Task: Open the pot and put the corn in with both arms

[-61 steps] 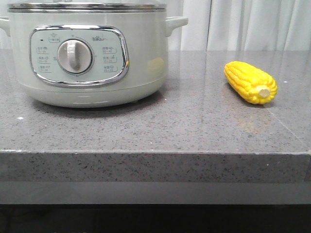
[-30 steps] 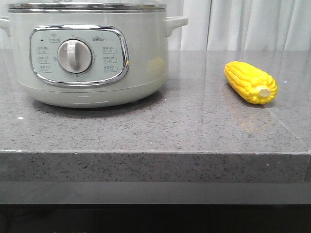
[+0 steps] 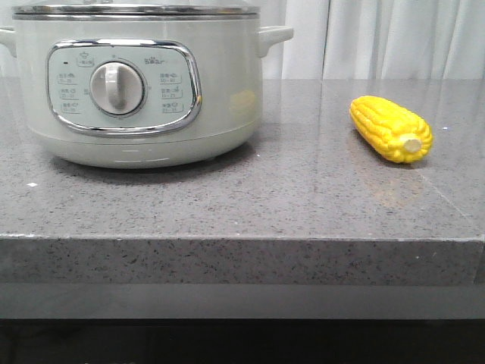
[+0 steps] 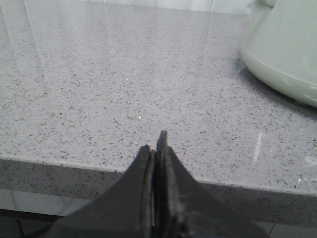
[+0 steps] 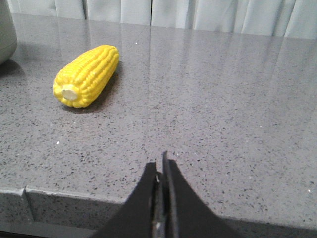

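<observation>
The pale green-white pot (image 3: 136, 83) stands on the grey stone counter at the left, its steel-rimmed lid (image 3: 136, 9) on it. The pot's side also shows in the left wrist view (image 4: 287, 54). The yellow corn (image 3: 390, 129) lies on the counter at the right, stub end toward me; it also shows in the right wrist view (image 5: 88, 75). My left gripper (image 4: 156, 144) is shut and empty at the counter's front edge, away from the pot. My right gripper (image 5: 160, 163) is shut and empty at the front edge, short of the corn. Neither gripper shows in the front view.
The grey speckled counter (image 3: 250, 197) has a thick front edge (image 3: 242, 262). White curtains (image 3: 379, 38) hang behind it.
</observation>
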Motion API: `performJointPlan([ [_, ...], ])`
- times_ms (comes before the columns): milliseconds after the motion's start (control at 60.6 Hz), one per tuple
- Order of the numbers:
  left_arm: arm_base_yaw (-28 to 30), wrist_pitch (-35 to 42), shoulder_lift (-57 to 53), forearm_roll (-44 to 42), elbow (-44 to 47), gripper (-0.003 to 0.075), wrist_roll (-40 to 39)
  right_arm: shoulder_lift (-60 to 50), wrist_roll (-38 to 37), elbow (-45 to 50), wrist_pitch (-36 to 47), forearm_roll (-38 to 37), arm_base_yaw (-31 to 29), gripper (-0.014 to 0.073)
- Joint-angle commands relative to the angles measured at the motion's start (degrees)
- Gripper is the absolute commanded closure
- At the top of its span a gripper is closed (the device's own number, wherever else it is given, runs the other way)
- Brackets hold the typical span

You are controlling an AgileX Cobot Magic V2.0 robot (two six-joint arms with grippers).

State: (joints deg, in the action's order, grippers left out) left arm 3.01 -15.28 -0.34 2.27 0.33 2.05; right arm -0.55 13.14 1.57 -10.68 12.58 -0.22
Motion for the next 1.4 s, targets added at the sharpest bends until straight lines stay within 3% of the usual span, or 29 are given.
performJointPlan([
  [0,-0.2,4.6,-1.2,0.6,0.0,0.0738,-0.6,-1.3,0.2,-0.1,4.2,-0.3,-0.4,0.0661],
  [545,-0.2,5.2,-1.2,0.7,0.0,0.0738,-0.6,-1.3,0.2,-0.1,4.2,-0.3,-0.4,0.0661],
  [875,-0.2,10.9,-1.2,2.5,-1.1,0.0739,-0.7,-1.3,0.2,-0.4,5.5,-0.1,-0.4,0.0661],
  [1139,-0.2,3.0,4.5,2.0,-17.7,0.0739,-0.7,0.8,0.2,-13.2,0.7,0.1,-0.5,0.0661],
  [1387,-0.2,-6.1,24.3,2.0,-34.7,0.0739,-0.7,15.7,0.2,-33.1,-5.8,0.1,-0.5,0.0661],
])
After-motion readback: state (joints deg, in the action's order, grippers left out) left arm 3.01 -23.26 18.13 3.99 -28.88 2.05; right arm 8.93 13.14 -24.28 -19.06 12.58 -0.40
